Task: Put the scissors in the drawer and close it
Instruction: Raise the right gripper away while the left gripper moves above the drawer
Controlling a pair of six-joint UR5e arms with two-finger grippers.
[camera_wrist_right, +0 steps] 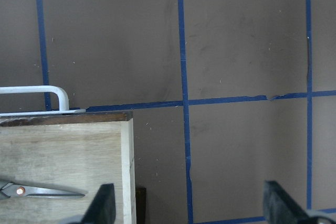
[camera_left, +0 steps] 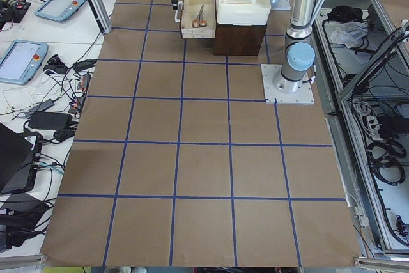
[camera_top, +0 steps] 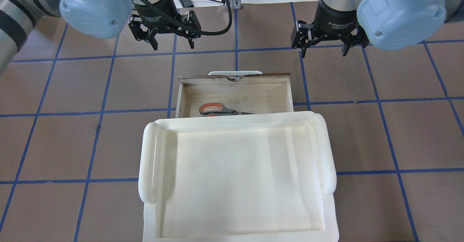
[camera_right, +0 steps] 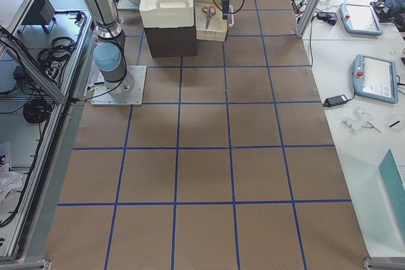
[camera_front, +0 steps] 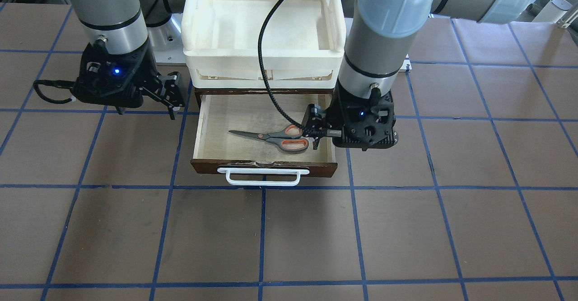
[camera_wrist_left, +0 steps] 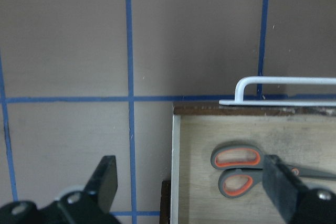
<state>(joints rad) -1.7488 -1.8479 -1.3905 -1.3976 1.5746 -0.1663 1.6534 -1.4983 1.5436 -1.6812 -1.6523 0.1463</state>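
Brown tabletop (camera_front: pixel 406 229) with blue gridlines carried the open drawer (camera_front: pixel 264 168); the scissors (camera_front: pixel 275 137) lay flat inside. Left gripper (camera_top: pixel 172 42) and right gripper (camera_top: pixel 323 49) hung nearby, fingers spread, empty.

Drawer (camera_front: pixel 235 111) stands open: dark brown front, chipped top edge, pale plywood inside. Scissors (camera_front: pixel 271 136) lie flat on its floor, blades closed. Grey-orange handles point to the robot's left.
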